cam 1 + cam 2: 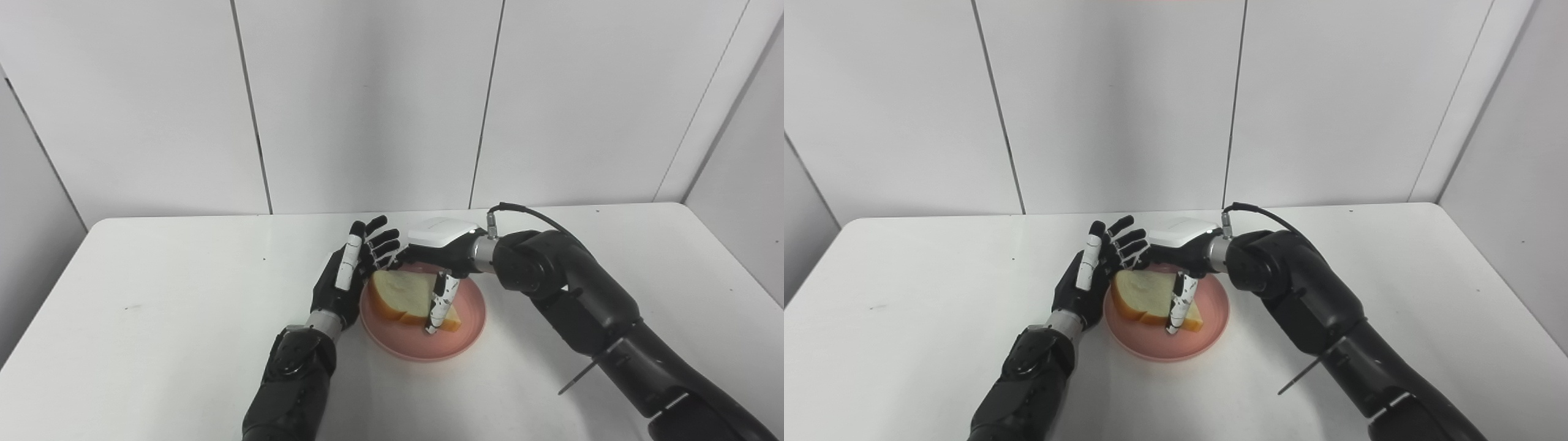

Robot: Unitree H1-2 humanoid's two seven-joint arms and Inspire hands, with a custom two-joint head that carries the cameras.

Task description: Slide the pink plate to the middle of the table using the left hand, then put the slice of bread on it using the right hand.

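1. Closest to us, two black arms come up from the bottom edge, the left forearm low and central, the right one sweeping in thick from the lower right corner.
2. The left hand (pixel 346 275) stands on edge just beside the left rim of the pink plate (pixel 416 346), fingers spread and pointing up and away. It holds nothing; whether its palm actually touches the rim, I cannot tell.
3. The plate sits near the middle of the white table (pixel 153 318), and there on it lies the slice of bread (pixel 404 294), pale face up, crust along its near edge.
4. Over to the right hand (pixel 438 248): it hovers above the far side of the plate, white back facing up, its thumb (pixel 438 306) reaching down across the front of the slice.
5. The rest of its fingers are tucked behind the bread and hidden, so whether it grips the slice or merely rests there, I cannot tell.
6. A black cable (pixel 527 211) arcs over the right wrist.
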